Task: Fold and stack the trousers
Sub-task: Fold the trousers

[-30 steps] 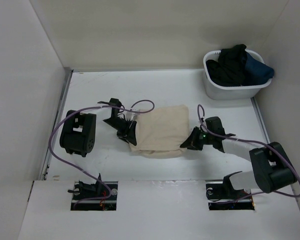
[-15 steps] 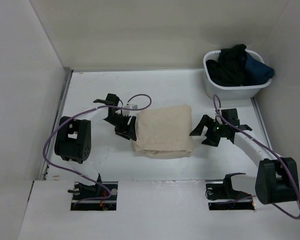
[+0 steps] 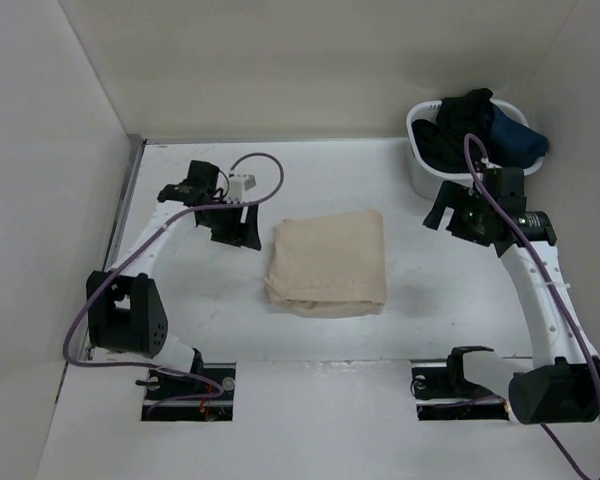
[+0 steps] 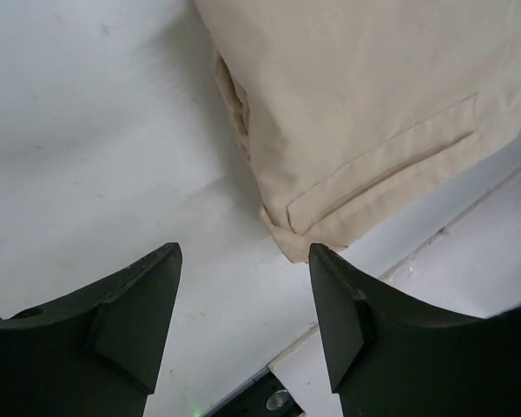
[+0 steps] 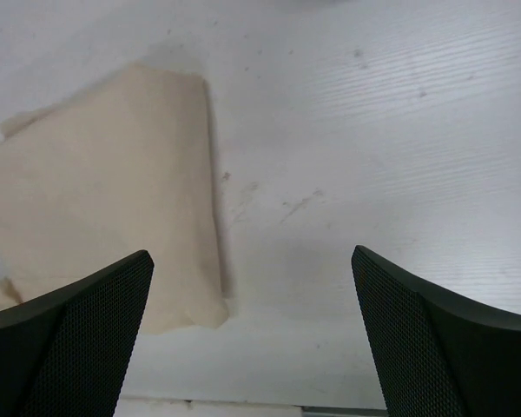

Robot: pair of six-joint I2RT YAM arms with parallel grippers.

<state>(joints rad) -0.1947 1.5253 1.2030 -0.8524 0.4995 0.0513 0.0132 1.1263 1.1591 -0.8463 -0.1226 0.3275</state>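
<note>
The beige trousers (image 3: 327,262) lie folded into a compact rectangle in the middle of the white table, with nothing touching them. My left gripper (image 3: 235,232) hovers just left of their far-left corner, open and empty. In the left wrist view its fingers (image 4: 139,321) stand apart above bare table, and the trousers (image 4: 373,104) with a pocket seam fill the upper right. My right gripper (image 3: 455,222) hangs to the right of the trousers, near the basket, wide open. The right wrist view shows the trousers (image 5: 104,191) at the left, well beyond the spread gripper (image 5: 250,256).
A white laundry basket (image 3: 470,180) stands at the back right corner, holding black and dark-blue garments (image 3: 475,130). White walls close in the table at the back and on both sides. The arm bases sit in cut-outs at the near edge.
Both grippers have opened, let go of the trousers and pulled away: the left one back and to the left, the right one up towards the basket. The folded trousers stay put.
</note>
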